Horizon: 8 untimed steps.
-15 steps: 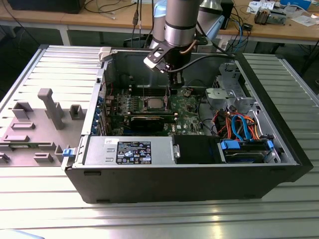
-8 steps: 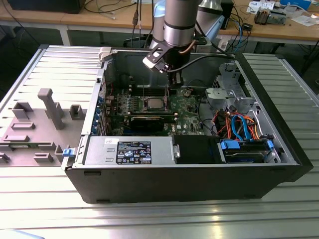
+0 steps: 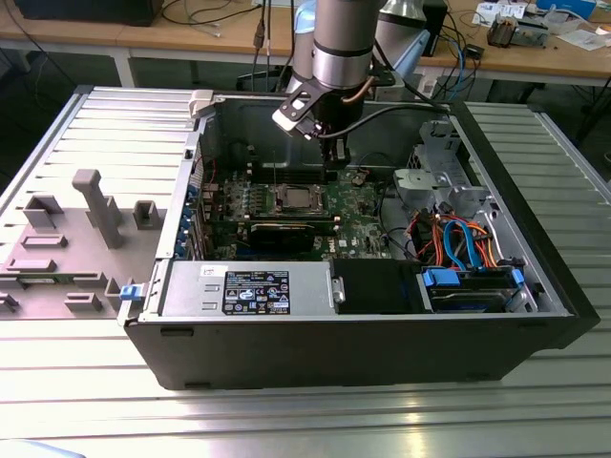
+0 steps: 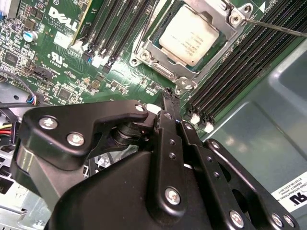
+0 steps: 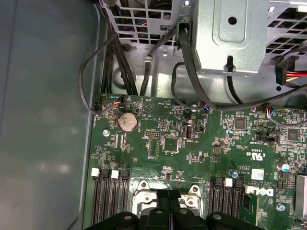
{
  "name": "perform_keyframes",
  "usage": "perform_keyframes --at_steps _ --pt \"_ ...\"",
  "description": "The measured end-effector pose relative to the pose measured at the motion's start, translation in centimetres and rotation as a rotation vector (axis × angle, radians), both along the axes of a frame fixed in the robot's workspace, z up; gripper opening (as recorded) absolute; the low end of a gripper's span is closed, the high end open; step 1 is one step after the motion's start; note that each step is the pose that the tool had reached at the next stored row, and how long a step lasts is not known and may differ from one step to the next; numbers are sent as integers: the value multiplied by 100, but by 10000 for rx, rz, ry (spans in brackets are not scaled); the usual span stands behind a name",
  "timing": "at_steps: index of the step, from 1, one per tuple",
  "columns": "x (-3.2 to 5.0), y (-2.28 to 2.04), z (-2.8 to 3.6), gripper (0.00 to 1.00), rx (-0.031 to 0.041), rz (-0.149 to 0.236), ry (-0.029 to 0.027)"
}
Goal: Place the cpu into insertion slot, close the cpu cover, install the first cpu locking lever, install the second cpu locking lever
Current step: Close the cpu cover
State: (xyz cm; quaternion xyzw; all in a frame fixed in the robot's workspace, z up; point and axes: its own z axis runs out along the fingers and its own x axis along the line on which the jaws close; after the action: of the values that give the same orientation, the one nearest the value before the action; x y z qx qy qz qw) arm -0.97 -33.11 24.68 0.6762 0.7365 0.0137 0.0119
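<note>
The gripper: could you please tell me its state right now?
Gripper: closed, nothing visibly held, hovering near the cpu cover.

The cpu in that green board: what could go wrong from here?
The gripper hangs close above the green board near the cpu; a small misjudgement could scrape the memory slots or their white clips. The locking lever is a thin rod, so the gripper might slip off it and strike the cpu cover.
</note>
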Motion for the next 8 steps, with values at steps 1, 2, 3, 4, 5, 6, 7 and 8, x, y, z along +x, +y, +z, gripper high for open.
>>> perform_keyframes --at_steps 1,2,3,4,5,6,7,8 --pt "-2 0 0 11 1 -1 0" --pt "-8 0 -1 11 1 -2 0" --pt "-99 0 -19 11 3 0 0" --pt "-214 0 -47 11 4 0 0" --pt "-238 0 -54 11 3 1 0" --pt "-256 0 -58 11 4 2 0" --pt "-287 0 -67 11 3 1 0" --pt "-316 0 -75 11 4 0 0"
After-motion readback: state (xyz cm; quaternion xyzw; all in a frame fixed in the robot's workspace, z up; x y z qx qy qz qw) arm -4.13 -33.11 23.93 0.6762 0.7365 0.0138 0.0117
